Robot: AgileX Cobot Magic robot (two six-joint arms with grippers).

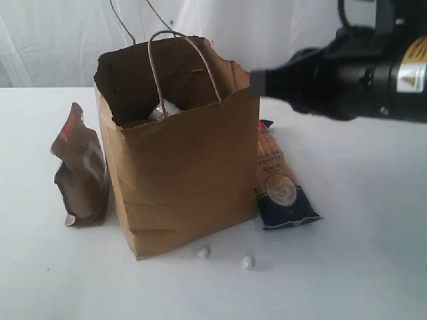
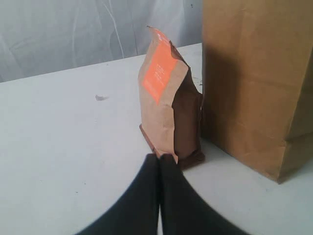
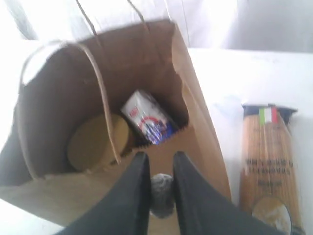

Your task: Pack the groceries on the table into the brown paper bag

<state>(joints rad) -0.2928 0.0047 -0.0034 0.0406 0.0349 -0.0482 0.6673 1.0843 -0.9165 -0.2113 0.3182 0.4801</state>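
Observation:
The brown paper bag (image 1: 180, 180) (image 2: 254, 83) stands open on the white table (image 1: 360, 253). Inside it the right wrist view shows a gold-lidded jar (image 3: 98, 142) and a small white-blue carton (image 3: 146, 117). My right gripper (image 3: 161, 154) hovers over the bag's rim, shut on a small grey-white ball (image 3: 161, 193). The dark-brown pouch (image 1: 80, 167) (image 2: 168, 112) stands upright just left of the bag. My left gripper (image 2: 160, 156) is shut and empty, its tips well above the table, pointing toward the pouch. The long orange-navy packet (image 1: 280, 187) (image 3: 266, 161) lies right of the bag.
Two small white balls (image 1: 203, 252) (image 1: 248, 262) lie on the table in front of the bag. The bag's twisted handles (image 1: 180, 60) stick up above its mouth. A white curtain hangs behind the table.

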